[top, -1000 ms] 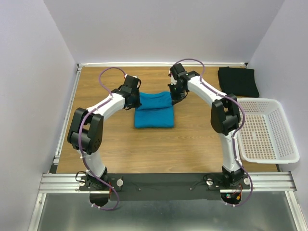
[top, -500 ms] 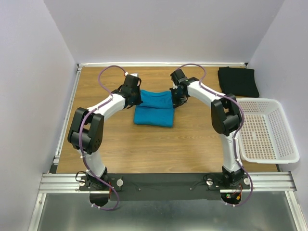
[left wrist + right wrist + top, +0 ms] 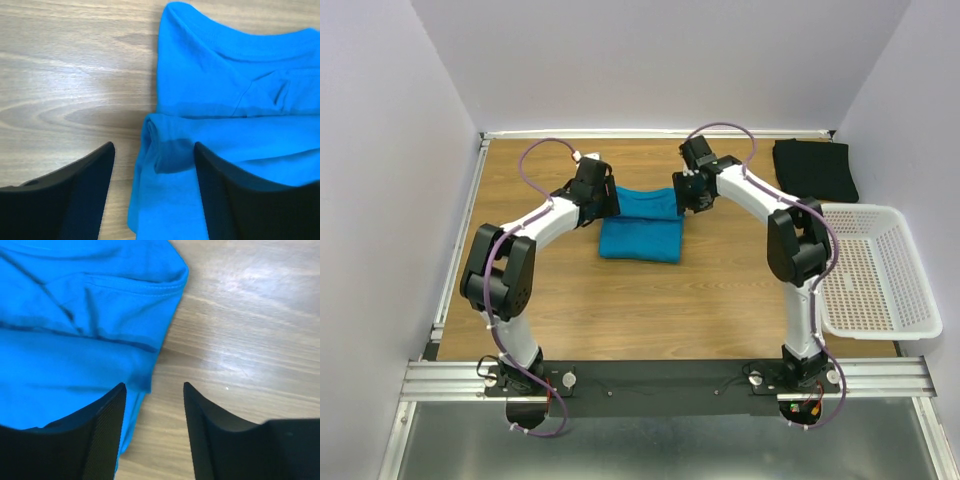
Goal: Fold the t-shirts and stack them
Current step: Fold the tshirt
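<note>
Teal-blue takes centre stage: the teal t-shirt (image 3: 640, 228) lies folded into a compact rectangle in the middle of the wooden table (image 3: 570, 300), its far layer sitting a little narrower than the near one. At its left edge is the left gripper (image 3: 152, 150), jaws spread wide and gripping nothing. One finger is over bare wood, the other over cloth, and a rolled lip of the fold shows in the gap between them. On the other side the right gripper (image 3: 154, 386) is spread as well, with nothing pinched. Its jaws straddle the shirt's right edge, cloth under one finger and wood grain under the other. Whether any finger actually touches the fabric, I cannot tell. From above, both arms arch in toward the shirt from either side. The black t-shirt (image 3: 814, 168) rests folded in the far right corner of the table, well apart from the teal one. The white perforated basket (image 3: 865, 280) sits along the right side, just nearer than the black shirt.
</note>
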Robot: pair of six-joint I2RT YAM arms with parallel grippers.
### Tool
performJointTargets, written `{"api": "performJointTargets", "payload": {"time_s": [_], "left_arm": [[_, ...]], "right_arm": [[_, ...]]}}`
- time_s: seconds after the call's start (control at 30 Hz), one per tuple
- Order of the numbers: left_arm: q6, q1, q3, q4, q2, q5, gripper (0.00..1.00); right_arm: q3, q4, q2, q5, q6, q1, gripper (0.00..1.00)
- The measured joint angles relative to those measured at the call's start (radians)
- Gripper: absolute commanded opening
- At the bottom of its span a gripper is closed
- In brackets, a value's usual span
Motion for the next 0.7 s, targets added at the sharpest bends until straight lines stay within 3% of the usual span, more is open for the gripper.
{"api": "performJointTargets", "payload": {"time_s": [0.17,0.37,0.53,0.7], "left_arm": [[-0.018,0.001,-0.026,-0.01,-0.111,-0.025,0.78],[-0.063,0.001,-0.155,-0.003,-0.415,-0.076,0.75],[-0.09,0.001,-0.307,-0.009,-0.553,-0.088,0.74],[-0.108,0.001,-0.396,-0.049,-0.586,-0.086,0.73]], "right_arm": [[0.0,0.009,-0.093,-0.018,-0.043,0.025,0.58],[0.0,0.098,-0.168,-0.233,-0.11,0.099,0.58],[0.003,0.15,-0.106,-0.395,-0.137,0.129,0.57],[0.079,0.169,0.053,-0.432,-0.154,0.112,0.56]]}}
